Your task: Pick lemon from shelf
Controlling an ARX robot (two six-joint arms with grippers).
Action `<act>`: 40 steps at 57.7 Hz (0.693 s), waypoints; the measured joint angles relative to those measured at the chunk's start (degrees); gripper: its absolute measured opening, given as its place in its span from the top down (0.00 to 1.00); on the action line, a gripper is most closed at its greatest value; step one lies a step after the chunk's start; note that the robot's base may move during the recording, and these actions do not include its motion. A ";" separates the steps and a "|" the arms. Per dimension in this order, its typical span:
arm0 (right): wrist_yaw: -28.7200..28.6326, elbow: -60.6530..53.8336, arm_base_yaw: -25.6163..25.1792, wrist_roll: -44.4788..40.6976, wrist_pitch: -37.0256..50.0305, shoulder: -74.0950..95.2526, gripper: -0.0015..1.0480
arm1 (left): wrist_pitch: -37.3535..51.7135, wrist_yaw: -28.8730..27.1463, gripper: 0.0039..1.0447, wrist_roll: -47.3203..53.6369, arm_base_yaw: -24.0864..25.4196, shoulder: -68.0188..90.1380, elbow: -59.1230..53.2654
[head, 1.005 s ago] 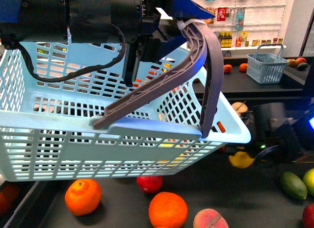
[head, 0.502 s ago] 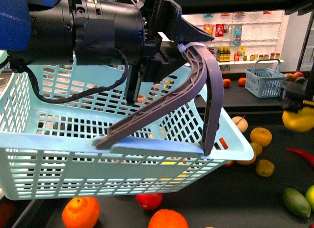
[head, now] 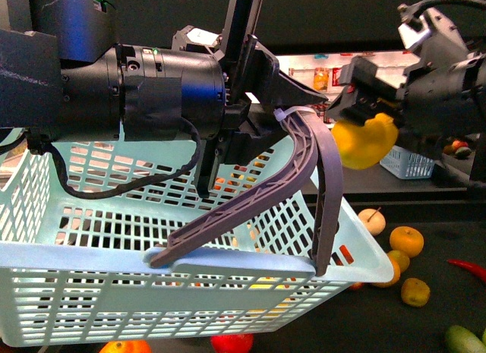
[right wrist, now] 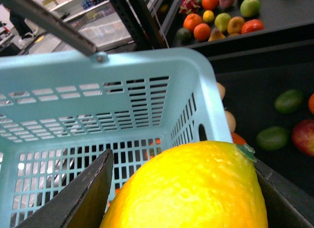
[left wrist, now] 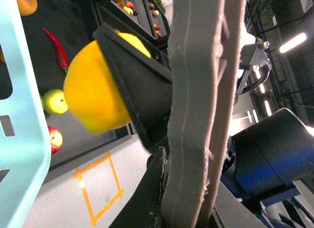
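Front view: the right claw (head: 363,116) is clenched on the lemon (head: 365,146), which hangs in the air, well clear of the shelf (head: 440,247) and just beside the basket's far corner. The picking itself looks done. What seems left is carrying the lemon over the rim and letting go, if the basket (head: 228,256) is meant to take it. The left claw (head: 277,114) is clamped on the grey handle (head: 319,182), holding the basket tilted. That handle rises between lemon and basket opening, so it stands in the way of a straight path. On the deck below lie two oranges (head: 406,240), a pale fruit (head: 370,219) and a red chilli (head: 471,269).

Left wrist view: the handle (left wrist: 201,110) fills the middle, so the left claw's own jaws are hidden here. Beyond it the lemon (left wrist: 95,95) sits against a black finger (left wrist: 140,83) of the right claw. A chilli (left wrist: 58,46), a green apple (left wrist: 55,101) and a red apple (left wrist: 55,138) lie farther off.

Right wrist view: the lemon (right wrist: 196,189) is gripped between both fingers (right wrist: 88,198), with the basket (right wrist: 122,76) open just ahead. Green fruits (right wrist: 289,100) rest on the dark deck (right wrist: 250,86) to one side.
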 joint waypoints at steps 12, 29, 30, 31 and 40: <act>1.40 -1.05 2.25 2.05 2.03 1.11 0.32 | -0.07 -0.85 0.91 0.11 0.31 0.15 0.00; 0.94 -1.57 3.21 7.72 5.55 5.77 0.32 | -0.68 -1.73 0.91 0.33 0.87 1.62 -0.28; 0.83 -1.62 3.23 8.22 5.77 6.16 0.32 | -0.70 -1.79 0.91 0.42 0.87 1.73 -0.28; 0.74 -1.64 3.30 8.57 5.90 6.38 0.32 | -0.70 -1.95 0.91 0.50 0.90 1.79 -0.31; -0.44 -1.53 3.61 11.26 6.47 8.70 0.32 | -0.72 -2.67 0.91 0.76 0.98 1.92 -1.07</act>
